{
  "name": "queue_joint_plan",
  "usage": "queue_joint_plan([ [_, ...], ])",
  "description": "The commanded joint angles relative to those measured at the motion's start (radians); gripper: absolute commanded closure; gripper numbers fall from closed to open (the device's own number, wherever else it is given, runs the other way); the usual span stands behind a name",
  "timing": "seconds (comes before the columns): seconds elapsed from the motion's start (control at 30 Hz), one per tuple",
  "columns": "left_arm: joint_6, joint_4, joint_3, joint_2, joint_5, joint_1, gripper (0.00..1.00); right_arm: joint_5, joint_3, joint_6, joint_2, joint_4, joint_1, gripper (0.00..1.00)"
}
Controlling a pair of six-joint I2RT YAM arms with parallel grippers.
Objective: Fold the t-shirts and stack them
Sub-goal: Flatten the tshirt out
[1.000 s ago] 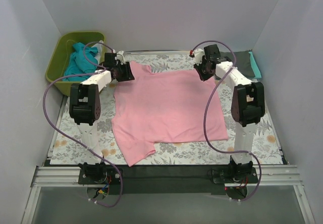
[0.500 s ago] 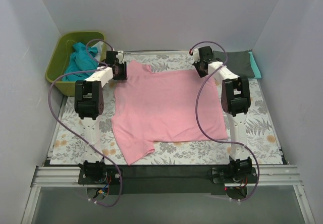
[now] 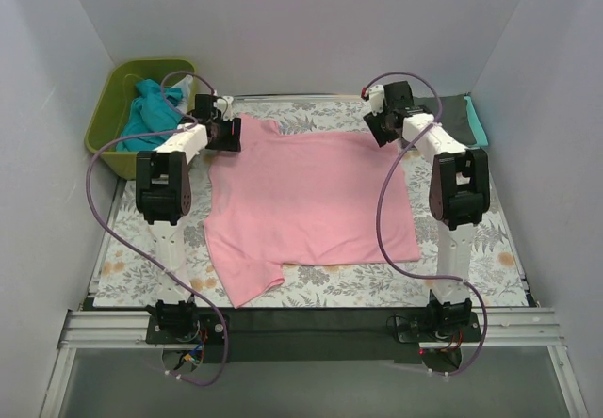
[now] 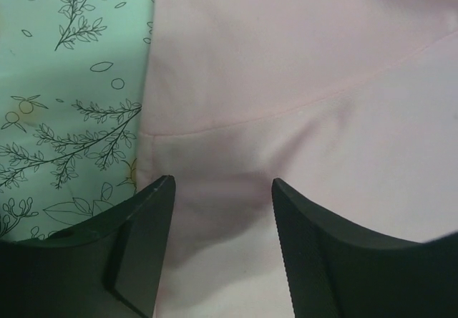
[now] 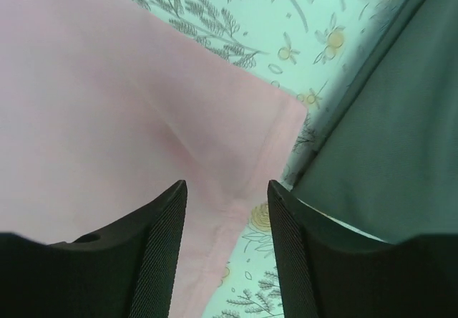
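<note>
A pink t-shirt lies spread flat on the floral cloth. My left gripper is low over its far left corner, jaws open, with pink fabric and a seam showing between the fingers. My right gripper is low over the far right corner, jaws open astride the shirt's hemmed edge. A folded dark grey t-shirt lies at the far right on a teal one; the grey one also shows in the right wrist view. More teal shirts lie in the tub.
An olive-green tub stands at the far left corner, just behind my left arm. White walls close in the table on three sides. The floral cloth shows around the pink shirt.
Both arms have shifted pose at the shirt's far corners; the right gripper moved slightly right. The shirt's near right corner has drawn in a little.
</note>
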Motion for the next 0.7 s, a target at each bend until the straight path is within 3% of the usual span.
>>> queue_joint_plan([
  [0.0, 0.025, -0.018, 0.095, -0.076, 0.077, 0.008, 0.46, -0.078, 0.044, -0.043, -0.108, 0.021, -0.027, 0.53],
  [0.27, -0.018, -0.040, 0.334, 0.073, 0.067, 0.008, 0.43, -0.173, 0.201, -0.077, 0.059, 0.004, -0.067, 0.60],
  [0.5, -0.035, -0.010, 0.348, 0.108, 0.060, 0.006, 0.41, -0.158, 0.294, -0.029, 0.189, 0.019, -0.081, 0.66],
  [0.67, -0.037, -0.003, 0.331, 0.110, 0.058, 0.008, 0.41, -0.097, 0.300, 0.048, 0.222, 0.087, -0.095, 0.61],
])
